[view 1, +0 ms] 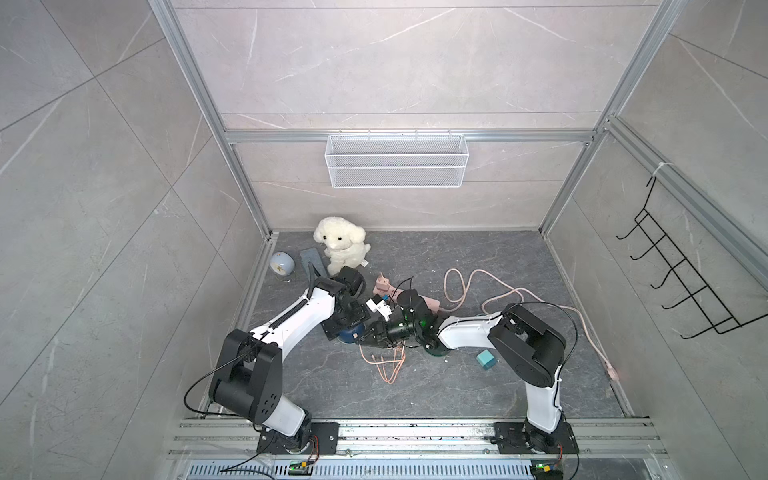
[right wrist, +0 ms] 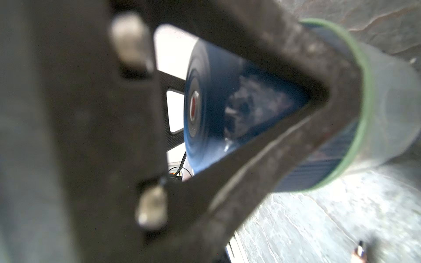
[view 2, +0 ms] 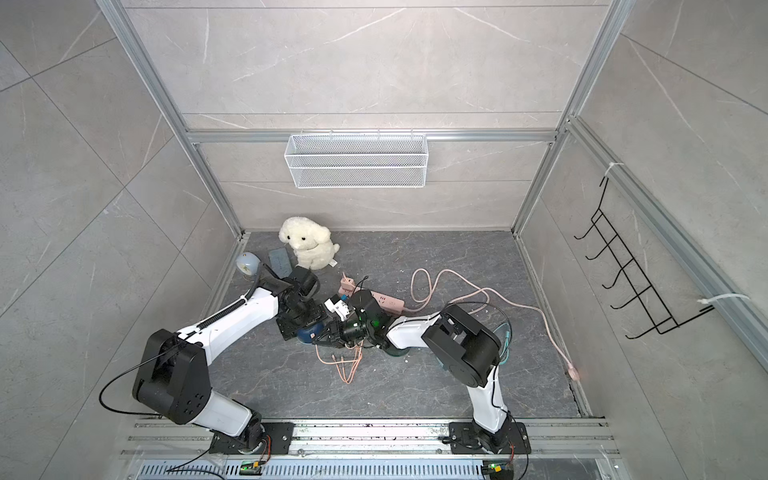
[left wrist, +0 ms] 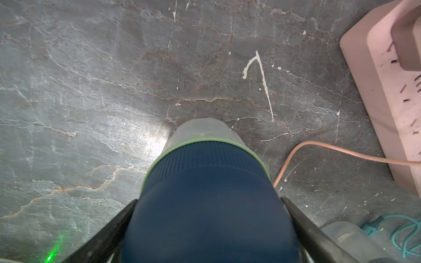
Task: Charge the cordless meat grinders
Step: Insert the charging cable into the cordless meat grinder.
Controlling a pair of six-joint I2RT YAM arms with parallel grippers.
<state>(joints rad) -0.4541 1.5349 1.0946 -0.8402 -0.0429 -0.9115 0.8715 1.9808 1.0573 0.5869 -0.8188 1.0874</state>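
where the navy grinder (left wrist: 200, 173) stands, the left gripper (left wrist: 209, 201) clamps its sides.

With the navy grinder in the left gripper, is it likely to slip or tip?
The navy grinder has a smooth rounded dome where the left gripper clamps it, so slipping seems likely; its ribbed band looks grippier. Tall over a clear cup, it might tip if pushed high.
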